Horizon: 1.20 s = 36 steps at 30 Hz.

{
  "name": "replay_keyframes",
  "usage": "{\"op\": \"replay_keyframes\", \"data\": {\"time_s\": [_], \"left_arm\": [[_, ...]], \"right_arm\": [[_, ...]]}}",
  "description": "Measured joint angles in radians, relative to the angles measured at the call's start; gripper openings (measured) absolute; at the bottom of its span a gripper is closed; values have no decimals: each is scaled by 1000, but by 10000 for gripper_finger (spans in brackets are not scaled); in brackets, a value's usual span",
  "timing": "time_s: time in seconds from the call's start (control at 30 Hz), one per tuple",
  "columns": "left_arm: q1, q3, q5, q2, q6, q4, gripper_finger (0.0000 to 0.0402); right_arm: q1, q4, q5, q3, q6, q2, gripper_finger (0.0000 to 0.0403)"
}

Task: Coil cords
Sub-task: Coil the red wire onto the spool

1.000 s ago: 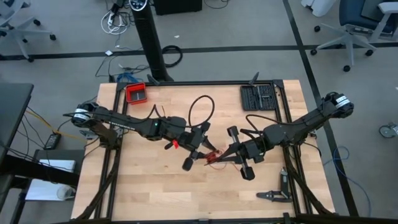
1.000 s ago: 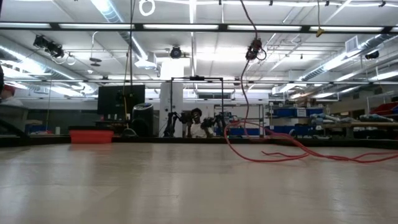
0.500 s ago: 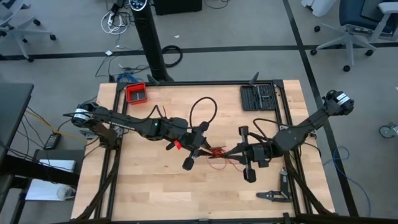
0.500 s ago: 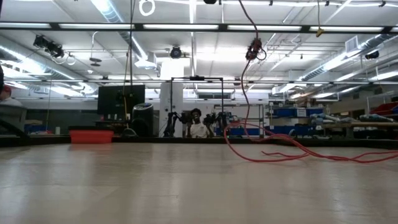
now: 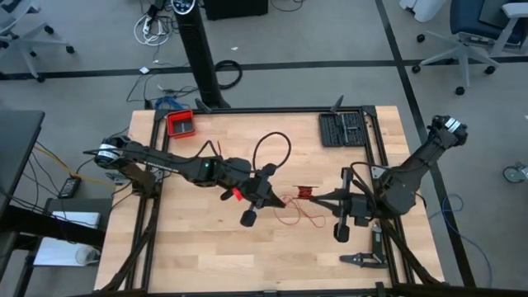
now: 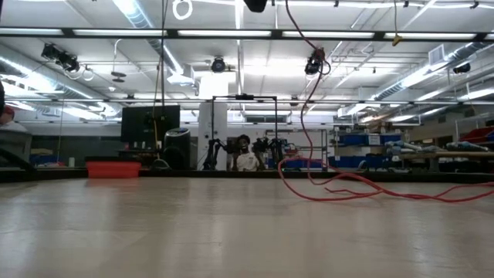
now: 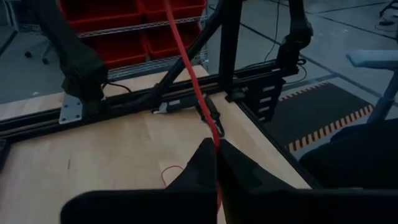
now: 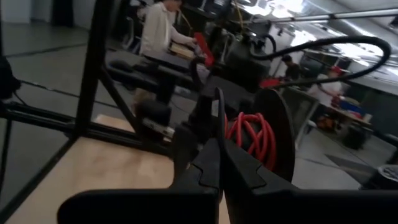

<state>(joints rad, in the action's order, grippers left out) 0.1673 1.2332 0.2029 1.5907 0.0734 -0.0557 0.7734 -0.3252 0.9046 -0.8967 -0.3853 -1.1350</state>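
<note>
Left gripper [image 7: 216, 149] pinched on the cord [image 7: 186, 68], right gripper [image 8: 219, 152] pressed together, holding the spool, with the cord slack between them.

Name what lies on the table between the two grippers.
In the high view, the thin red cord spans from left gripper to right gripper, partly bundled.

Counter [image 5: 206, 256]: pale wood, black frame rails along edges.
Far left corner: red tray [image 5: 181, 124].
Far right: black tool case [image 5: 342, 129].
Middle: thin red cord [image 5: 301, 216] in loose loops.
Near right corner: black pliers [image 5: 361, 259].
</note>
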Motion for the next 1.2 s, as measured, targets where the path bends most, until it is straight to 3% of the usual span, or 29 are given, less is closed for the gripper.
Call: {"op": "replay_keyframes", "data": {"time_s": [0.2, 0.43, 0.67, 0.83, 1.0, 1.2], "left_arm": [[3, 4, -2, -34, 1, 100, 2], [3, 0, -17, -101, 26, 161, 2], [4, -3, -135, -102, 87, 167, 13], [12, -3, -241, -96, 106, 167, 62], [13, -2, -219, -96, 98, 158, 103], [13, -2, -209, -96, 49, 147, 114]], "right_arm": [[63, 61, 107, 1, 48, 1, 2], [47, 284, 117, 0, 372, 4, 2], [-47, 426, -27, 0, 607, 2, 1], [-102, 470, -134, 0, 673, -7, 1], [-117, 486, -177, 0, 680, -14, 1], [-108, 510, -194, 0, 662, -15, 1]]}}
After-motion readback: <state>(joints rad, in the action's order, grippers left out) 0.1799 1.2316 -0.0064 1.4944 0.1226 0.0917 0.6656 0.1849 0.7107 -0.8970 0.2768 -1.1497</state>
